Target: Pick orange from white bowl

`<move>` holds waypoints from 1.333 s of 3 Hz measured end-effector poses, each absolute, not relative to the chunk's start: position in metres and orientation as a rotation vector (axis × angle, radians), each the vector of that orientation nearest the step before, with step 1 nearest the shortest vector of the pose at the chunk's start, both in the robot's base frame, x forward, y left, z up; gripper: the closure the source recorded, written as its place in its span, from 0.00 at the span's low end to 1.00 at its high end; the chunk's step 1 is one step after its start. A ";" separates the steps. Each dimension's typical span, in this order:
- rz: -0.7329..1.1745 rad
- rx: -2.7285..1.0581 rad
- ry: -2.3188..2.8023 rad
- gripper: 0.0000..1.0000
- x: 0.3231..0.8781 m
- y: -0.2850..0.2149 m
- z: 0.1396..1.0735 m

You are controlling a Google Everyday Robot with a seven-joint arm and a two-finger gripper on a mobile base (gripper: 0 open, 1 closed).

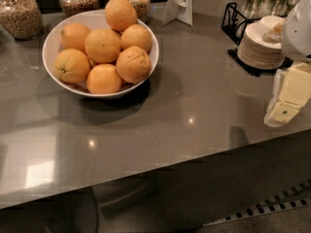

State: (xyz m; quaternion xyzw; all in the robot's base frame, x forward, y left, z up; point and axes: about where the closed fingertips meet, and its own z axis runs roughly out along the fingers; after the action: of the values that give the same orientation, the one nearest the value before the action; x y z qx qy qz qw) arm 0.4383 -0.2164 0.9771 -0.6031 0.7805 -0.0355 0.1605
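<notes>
The white bowl [51, 57] stands on the grey counter at the back left and holds several oranges piled together. The orange [133, 64], with lumpy, pitted, duller skin, lies at the bowl's front right, against its rim. Smoother, brighter oranges lie beside and behind it, one of them on top at the back [120, 13]. My gripper [286, 98], cream-coloured, hangs at the far right edge of the camera view over the counter's right end. It is far to the right of the bowl and holds nothing that I can see.
Glass jars of grain [19, 13] stand behind the bowl. A white card stand [179, 4] is at the back middle. A stack of small white dishes [260, 45] sits in a black rack by the gripper. The counter's front edge [160, 166] runs across below.
</notes>
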 end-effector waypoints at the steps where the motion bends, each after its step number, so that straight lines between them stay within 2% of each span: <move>1: -0.108 -1.705 2.212 0.00 0.442 -0.214 0.979; 2: -0.071 -1.631 2.143 0.00 0.468 -0.190 0.980; 4: -0.021 -1.421 1.890 0.00 0.562 -0.103 1.023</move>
State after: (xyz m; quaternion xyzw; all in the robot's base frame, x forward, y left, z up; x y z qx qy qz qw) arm 0.5624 -0.1030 1.0226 -0.5562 0.7397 -0.0084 0.3787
